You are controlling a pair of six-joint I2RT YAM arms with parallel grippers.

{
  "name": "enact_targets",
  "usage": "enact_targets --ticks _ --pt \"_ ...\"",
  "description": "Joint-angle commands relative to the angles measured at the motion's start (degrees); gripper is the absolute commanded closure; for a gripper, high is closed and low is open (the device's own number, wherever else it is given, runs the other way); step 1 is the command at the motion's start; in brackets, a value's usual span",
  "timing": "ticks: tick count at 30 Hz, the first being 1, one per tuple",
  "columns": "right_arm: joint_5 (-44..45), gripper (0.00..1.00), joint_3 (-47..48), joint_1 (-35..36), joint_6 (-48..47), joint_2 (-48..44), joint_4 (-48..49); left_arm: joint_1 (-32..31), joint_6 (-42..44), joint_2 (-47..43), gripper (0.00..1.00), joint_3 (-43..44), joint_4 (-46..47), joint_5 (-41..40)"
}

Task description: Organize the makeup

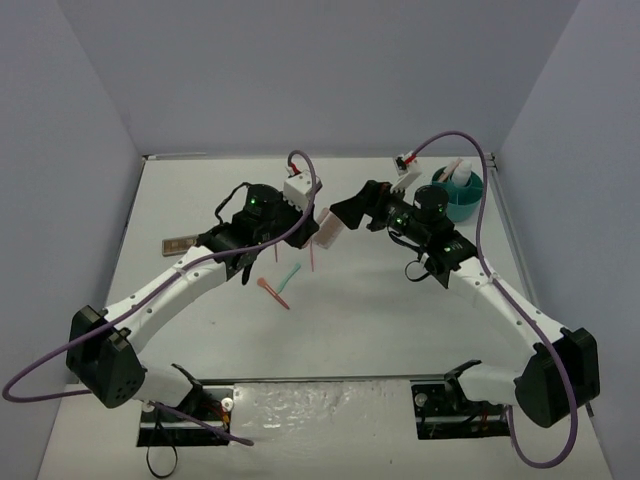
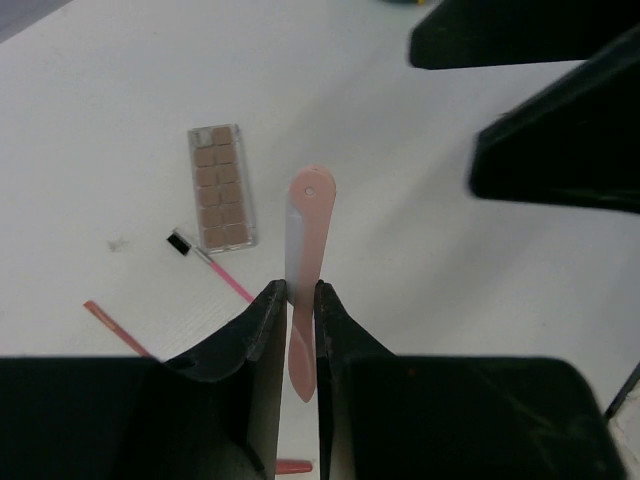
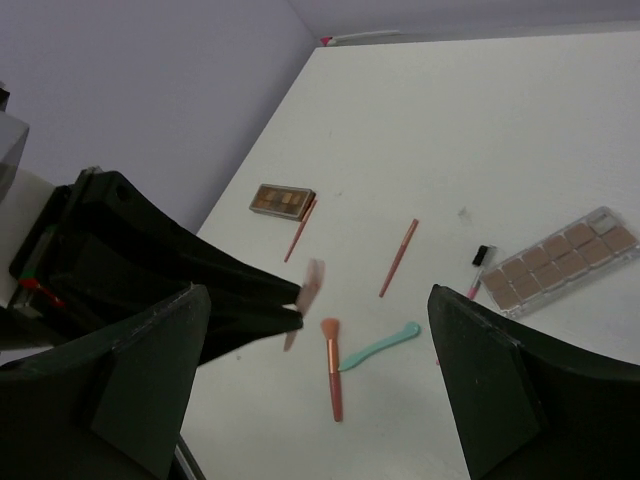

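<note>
My left gripper [image 2: 300,300] is shut on a pale pink applicator [image 2: 307,225], held upright above the table; it also shows in the right wrist view [image 3: 306,296] and the top view [image 1: 303,222]. My right gripper [image 3: 320,380] is open and empty, hovering close to the left one [image 1: 345,213]. On the table lie a clear-cased brown-pink palette [image 2: 222,187] [image 3: 560,260], a darker palette [image 1: 180,243] [image 3: 282,200], a mint applicator [image 3: 378,346] [image 1: 289,273], an orange-red brush [image 3: 333,365], an orange stick [image 3: 399,258], a red stick [image 3: 300,228] and a pink wand with a black tip [image 2: 205,255].
The teal round tub [image 1: 478,205] stands at the back right with a small white bottle [image 1: 462,180] in it. Grey walls close in the table on the left, back and right. The right gripper's fingers [image 2: 540,100] loom just ahead in the left wrist view.
</note>
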Motion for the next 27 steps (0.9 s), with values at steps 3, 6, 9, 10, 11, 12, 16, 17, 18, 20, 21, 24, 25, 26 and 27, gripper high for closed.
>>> enact_targets --ticks 3,6,9,10,11,12,16,17,18,20,21,24,25,26,27 --pt "5.3 0.18 4.3 3.6 -0.2 1.6 6.0 -3.2 -3.2 -3.1 1.00 1.8 7.2 -4.3" --pt "6.3 0.26 4.5 4.6 -0.7 2.3 5.9 -3.9 -3.7 -3.2 1.00 2.1 7.1 -4.2" --pt "7.5 0.34 4.4 5.3 -1.3 2.6 5.5 -4.5 -4.2 -3.2 1.00 2.3 7.1 -4.0" --pt "7.7 0.37 4.3 5.3 -1.6 2.7 5.3 -4.7 -4.3 -3.3 1.00 2.3 7.8 -4.0" --pt "7.9 0.39 4.3 5.4 -1.8 2.8 5.3 -4.9 -4.3 -3.3 1.00 2.2 9.0 -4.1" --pt "7.9 0.42 4.3 5.4 -1.9 2.9 5.2 -5.0 -4.4 -3.4 1.00 2.2 9.3 -4.1" --pt "7.4 0.54 4.0 5.5 -1.8 3.4 5.5 -5.0 -4.9 -3.0 1.00 2.6 9.7 -4.3" --pt "7.3 0.56 3.9 5.6 -1.8 3.4 5.7 -5.0 -5.0 -3.0 1.00 2.7 9.8 -4.3" --pt "7.2 0.58 3.9 5.7 -1.8 3.6 5.8 -5.0 -5.1 -2.9 1.00 2.8 9.9 -4.1" --pt "7.1 0.63 3.8 5.8 -2.1 3.9 5.8 -5.0 -5.2 -2.6 1.00 3.2 10.1 -3.7" --pt "7.1 0.67 3.8 5.8 -2.1 3.9 5.8 -5.0 -5.3 -2.5 1.00 3.4 10.1 -3.6" --pt "7.1 0.79 3.5 5.8 -2.1 4.0 5.9 -5.0 -5.6 -1.8 1.00 3.9 9.8 -3.6" --pt "7.2 0.83 3.4 5.9 -2.2 4.0 5.9 -5.0 -5.8 -1.7 1.00 4.1 9.7 -3.5" --pt "7.4 0.87 3.4 5.9 -2.3 4.0 5.9 -5.0 -5.9 -1.6 1.00 4.2 9.6 -3.5" --pt "8.0 0.92 3.3 5.9 -2.7 3.8 5.5 -5.0 -6.1 -1.5 1.00 4.3 9.6 -3.6"
